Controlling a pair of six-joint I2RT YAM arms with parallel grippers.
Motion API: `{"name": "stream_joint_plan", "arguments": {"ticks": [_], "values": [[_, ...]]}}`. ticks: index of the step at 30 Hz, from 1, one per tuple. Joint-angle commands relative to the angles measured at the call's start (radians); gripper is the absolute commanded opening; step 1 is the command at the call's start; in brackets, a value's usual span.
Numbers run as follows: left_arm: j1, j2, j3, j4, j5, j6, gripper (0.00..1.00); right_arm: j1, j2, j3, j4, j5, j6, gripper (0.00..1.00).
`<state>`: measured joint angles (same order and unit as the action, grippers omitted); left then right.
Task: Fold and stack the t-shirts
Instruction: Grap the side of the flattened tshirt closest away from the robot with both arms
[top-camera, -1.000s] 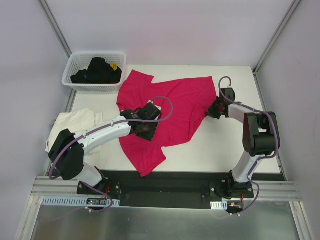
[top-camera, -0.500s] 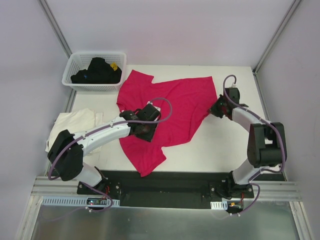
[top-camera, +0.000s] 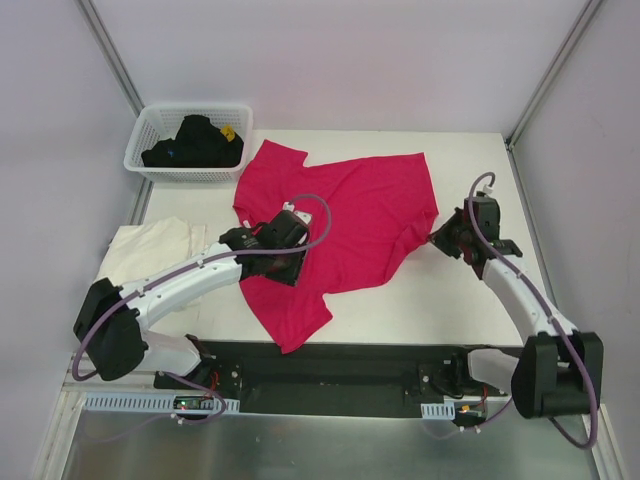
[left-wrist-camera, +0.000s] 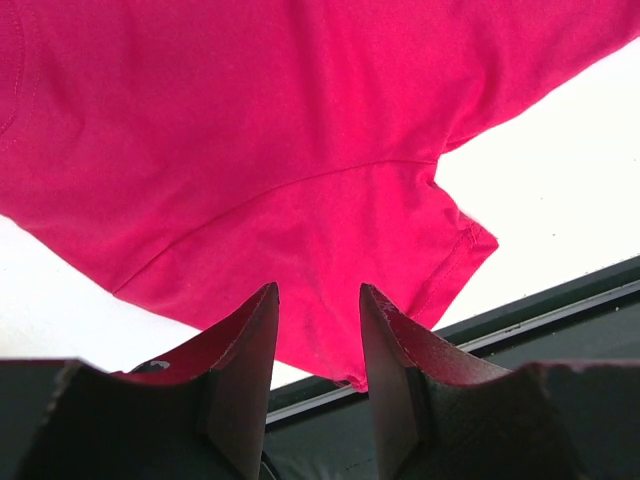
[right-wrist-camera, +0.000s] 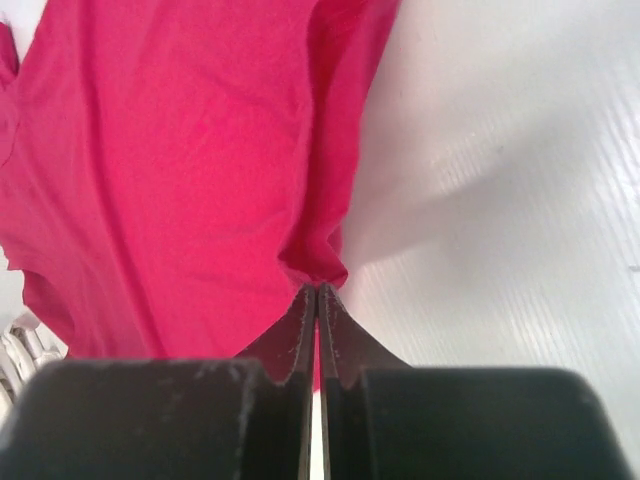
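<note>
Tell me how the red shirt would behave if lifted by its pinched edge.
Probably floppy: the red shirt bunches into folds where the right pincer grips it, so should hang limp. Thin, so likely light; it would drag over the table, not roll.

White table (top-camera: 430, 290) within pale grey walls (top-camera: 400, 60), aluminium corner posts (top-camera: 112, 60)

The magenta-red t-shirt (top-camera: 360, 210) lies spread open and wrinkled, one sleeve just beside the right end of the basket (top-camera: 185, 173). The cream-white t-shirt (top-camera: 150, 248) lies folded on the near side of the basket.
</note>
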<state>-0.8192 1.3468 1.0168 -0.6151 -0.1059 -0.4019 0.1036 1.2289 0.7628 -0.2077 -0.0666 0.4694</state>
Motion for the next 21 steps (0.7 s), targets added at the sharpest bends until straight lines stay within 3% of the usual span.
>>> {"name": "stream_joint_plan", "arguments": {"ticks": [1, 7, 13, 21], "values": [[-0.012, -0.055, -0.021, -0.002, 0.008, -0.006, 0.37, 0.007, -0.186, -0.019, -0.127, 0.092, -0.018, 0.01], [-0.014, -0.103, -0.040, -0.002, 0.006, -0.006, 0.37, 0.007, -0.342, -0.034, -0.229, 0.163, -0.040, 0.01], [-0.017, -0.192, -0.083, -0.003, 0.034, -0.037, 0.37, 0.005, -0.373, -0.052, -0.251, 0.148, -0.038, 0.01], [-0.018, -0.330, -0.078, -0.052, 0.248, -0.011, 0.39, 0.005, -0.355, -0.059, -0.222, 0.136, -0.043, 0.01]]}}
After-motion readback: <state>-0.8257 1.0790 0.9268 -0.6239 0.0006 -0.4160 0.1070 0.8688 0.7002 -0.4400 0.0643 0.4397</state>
